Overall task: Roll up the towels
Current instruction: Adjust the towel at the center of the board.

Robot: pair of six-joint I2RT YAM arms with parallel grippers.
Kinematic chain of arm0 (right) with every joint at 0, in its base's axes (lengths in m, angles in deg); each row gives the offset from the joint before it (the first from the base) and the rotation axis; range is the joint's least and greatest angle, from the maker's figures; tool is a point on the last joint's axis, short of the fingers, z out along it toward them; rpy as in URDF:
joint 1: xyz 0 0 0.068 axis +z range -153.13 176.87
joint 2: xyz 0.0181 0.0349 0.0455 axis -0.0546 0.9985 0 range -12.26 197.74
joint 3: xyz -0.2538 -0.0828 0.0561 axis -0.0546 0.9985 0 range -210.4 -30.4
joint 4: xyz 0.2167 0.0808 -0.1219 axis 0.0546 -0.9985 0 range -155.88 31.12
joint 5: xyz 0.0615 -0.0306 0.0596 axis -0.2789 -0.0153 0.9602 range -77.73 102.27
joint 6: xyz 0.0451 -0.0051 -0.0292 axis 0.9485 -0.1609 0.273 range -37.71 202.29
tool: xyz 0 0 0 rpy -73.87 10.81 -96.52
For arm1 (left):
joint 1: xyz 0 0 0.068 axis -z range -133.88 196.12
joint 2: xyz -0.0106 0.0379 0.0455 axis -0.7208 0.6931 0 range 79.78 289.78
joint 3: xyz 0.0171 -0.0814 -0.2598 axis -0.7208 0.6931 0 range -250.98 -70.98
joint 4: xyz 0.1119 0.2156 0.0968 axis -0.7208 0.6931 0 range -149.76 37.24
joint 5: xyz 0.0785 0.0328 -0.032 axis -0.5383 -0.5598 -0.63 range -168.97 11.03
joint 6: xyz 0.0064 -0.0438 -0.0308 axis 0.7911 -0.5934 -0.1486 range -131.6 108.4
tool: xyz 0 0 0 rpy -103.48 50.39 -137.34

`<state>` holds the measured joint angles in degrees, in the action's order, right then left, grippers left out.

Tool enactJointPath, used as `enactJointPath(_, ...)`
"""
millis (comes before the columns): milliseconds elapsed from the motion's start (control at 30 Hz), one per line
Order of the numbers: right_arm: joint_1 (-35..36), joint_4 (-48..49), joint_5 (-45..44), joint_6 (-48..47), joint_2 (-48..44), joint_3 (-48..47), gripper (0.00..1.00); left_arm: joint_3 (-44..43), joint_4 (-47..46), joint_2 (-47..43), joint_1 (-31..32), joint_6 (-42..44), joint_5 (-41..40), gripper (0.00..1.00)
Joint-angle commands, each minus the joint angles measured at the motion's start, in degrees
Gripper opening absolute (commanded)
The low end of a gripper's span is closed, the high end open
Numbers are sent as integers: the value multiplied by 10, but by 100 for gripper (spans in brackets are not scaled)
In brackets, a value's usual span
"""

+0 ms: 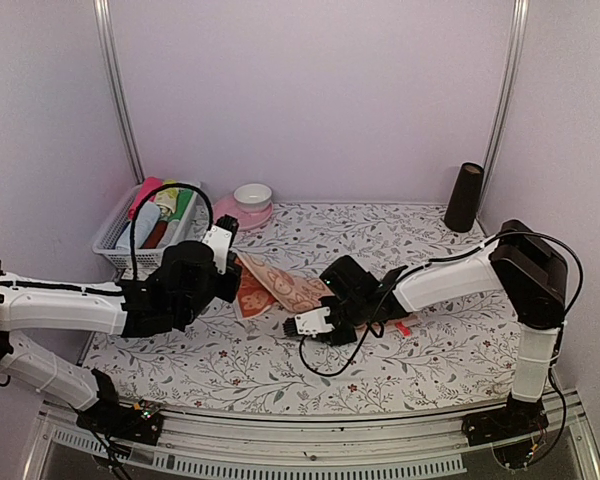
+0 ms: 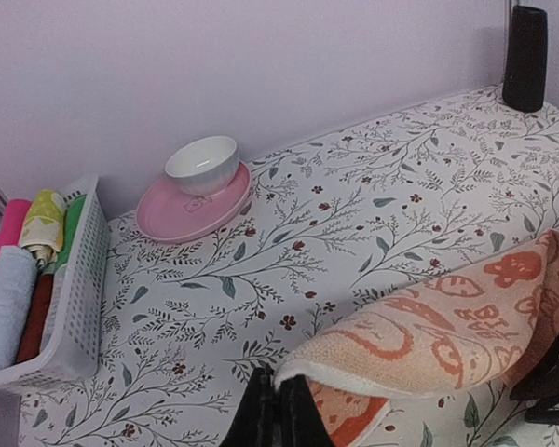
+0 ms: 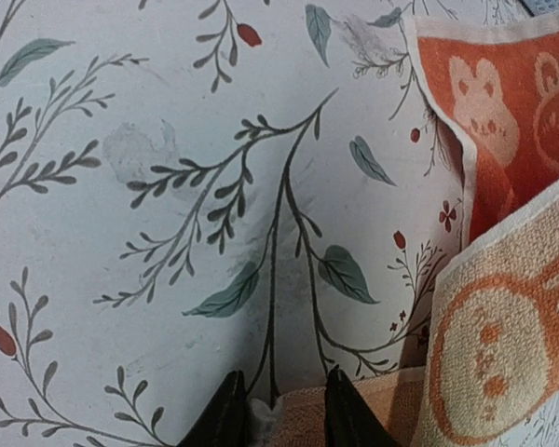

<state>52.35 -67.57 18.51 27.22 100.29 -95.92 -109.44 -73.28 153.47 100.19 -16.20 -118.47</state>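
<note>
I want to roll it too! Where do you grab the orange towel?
By a thin edge, coming in low from the side. The orange towel is floppy and arched off the sheet, so only its edges fit between fingers. The left gripper pinches an edge so.

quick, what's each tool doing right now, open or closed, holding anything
left tool: closed, pinching an edge of the orange towel
right tool: partly open at another edge of the same towel, it seems
</note>
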Motion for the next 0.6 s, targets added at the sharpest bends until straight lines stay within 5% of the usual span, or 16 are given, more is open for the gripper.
enactJointPath(0, -2, -55, -49, -5, 1, 43, 32, 9, -15, -10, -12, -6, -3, 0)
enactJointPath(567, -56, -116, 11, -17, -25, 58, 36, 13, -24, -7, -19, -5, 6, 0)
